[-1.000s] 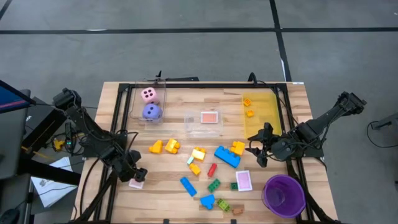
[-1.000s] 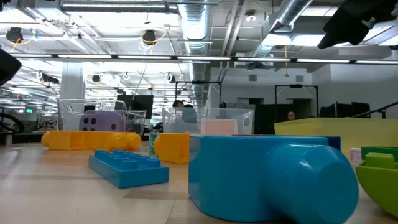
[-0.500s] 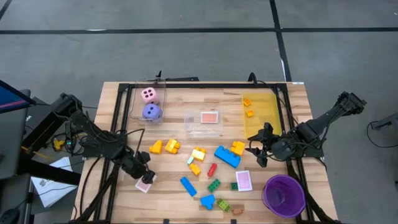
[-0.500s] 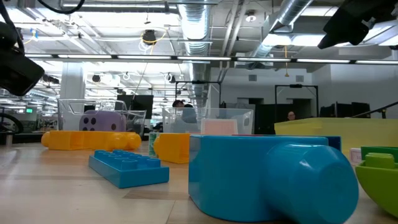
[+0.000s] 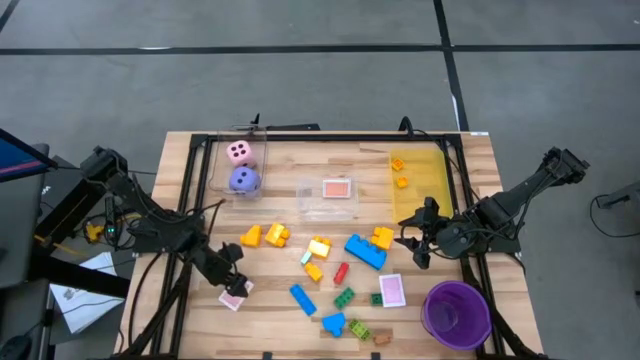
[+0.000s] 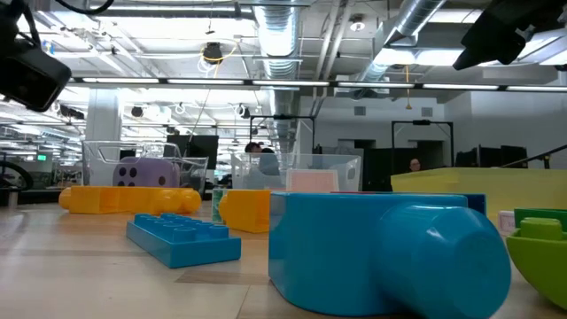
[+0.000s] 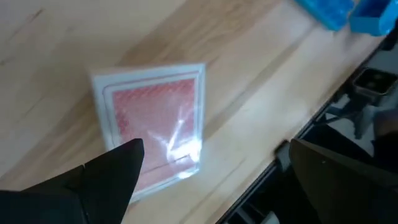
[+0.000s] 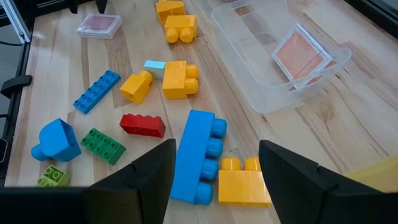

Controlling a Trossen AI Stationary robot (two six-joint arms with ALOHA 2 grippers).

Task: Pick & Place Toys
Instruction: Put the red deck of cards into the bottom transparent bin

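At the near left edge of the worktop (image 5: pixel 190 330), the left gripper (image 5: pixel 232 283) is held with its jaws spread wide and empty, just above a pink-backed card (image 7: pixel 152 127). In the left wrist view the card is seen between and slightly ahead of the two jaws, lying flat and turned at an angle to them. By that arm the card is reached far more readily than by the other. A straight descent, with the jaws set across the card's shorter span, is judged to be what the grasp turns on. The right gripper (image 5: pixel 418 243) is parked by the yellow bin (image 5: pixel 432 185), half open and holding nothing, above the bricks (image 8: pixel 199 155).
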